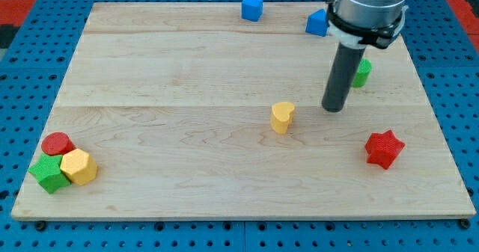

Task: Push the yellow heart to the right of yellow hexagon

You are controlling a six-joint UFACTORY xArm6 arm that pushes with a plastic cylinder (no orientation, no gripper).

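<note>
Yellow heart [282, 117] is sitting just right of the frame's centre on the wooden board [187, 72], standing free with bare wood all round it

Yellow hexagon [78, 167] is lying at the lower left of the frame, touching a red cylinder [58, 143] above it and a green star [49, 175] to its left; the three are forming a tight cluster near the board's corner

My tip [334, 108] is resting on the board to the right of the heart and slightly above it in the frame, near but not touching. There are no jaws on this rig, only a plain rod, so nothing is spreading or pinching; the rod is touching no block

Handling judgement: the heart is looking like a small, light, rigid block, likely sliding easily on smooth wood and prone to turning if struck off-centre. No taking hold is possible; contact wants to be a push on its right flank, aimed through its middle

The heart is needing a long run toward the lower left, stopping just right of the hexagon without disturbing the cluster

Others: blue cube [252, 7] at top centre, a blue block [317, 22] and a green block [362, 72] partly hidden by the arm, red star [384, 148] at right
</note>
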